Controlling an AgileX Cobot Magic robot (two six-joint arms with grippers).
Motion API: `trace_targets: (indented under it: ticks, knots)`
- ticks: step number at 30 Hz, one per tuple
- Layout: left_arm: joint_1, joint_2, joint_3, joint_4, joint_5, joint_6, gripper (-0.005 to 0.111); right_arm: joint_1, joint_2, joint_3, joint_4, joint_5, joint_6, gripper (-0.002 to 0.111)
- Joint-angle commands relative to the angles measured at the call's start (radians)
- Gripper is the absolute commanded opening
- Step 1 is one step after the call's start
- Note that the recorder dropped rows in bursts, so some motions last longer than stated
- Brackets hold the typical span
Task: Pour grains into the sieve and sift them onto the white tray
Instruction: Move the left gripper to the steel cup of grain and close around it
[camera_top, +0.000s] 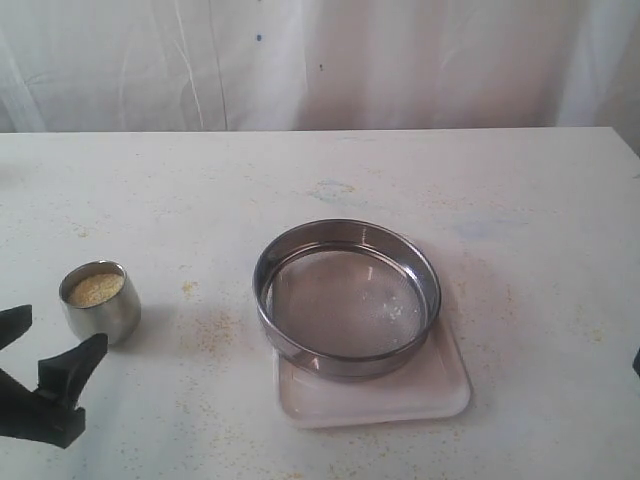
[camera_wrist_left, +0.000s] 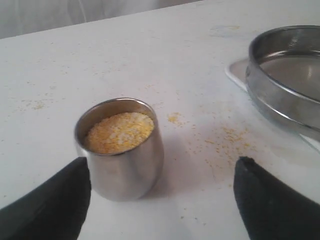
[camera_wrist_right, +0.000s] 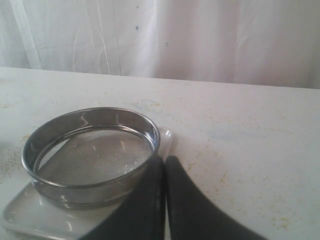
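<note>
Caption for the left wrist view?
Open left hand near steel cup of grains; sieve beyond.

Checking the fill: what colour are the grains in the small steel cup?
Yellowish-tan with paler off-white bits; the grains show best in the left wrist view.

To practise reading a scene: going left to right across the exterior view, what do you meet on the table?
left gripper → steel cup holding grains → sieve sitting on the white tray
</note>
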Motion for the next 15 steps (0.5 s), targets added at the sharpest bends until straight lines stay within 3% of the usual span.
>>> trace_targets:
  ticks: [1, 5, 9, 15]
  knots:
    - [-0.006, 0.016, 0.007, 0.068, 0.023, -0.006, 0.079, -0.005, -0.007, 0.005, -0.004, -0.007, 0.005, 0.0]
    - [-0.006, 0.016, 0.007, 0.068, 0.049, -0.043, 0.079, -0.005, -0.007, 0.005, -0.004, -0.007, 0.022, 0.0]
    - [-0.006, 0.025, 0.007, -0.045, 0.057, -0.081, 0.079, -0.005, -0.007, 0.005, -0.004, -0.007, 0.022, 0.0]
    - [-0.006, 0.119, 0.007, -0.08, -0.034, -0.098, 0.08, -0.005, -0.007, 0.005, -0.004, -0.007, 0.022, 0.0]
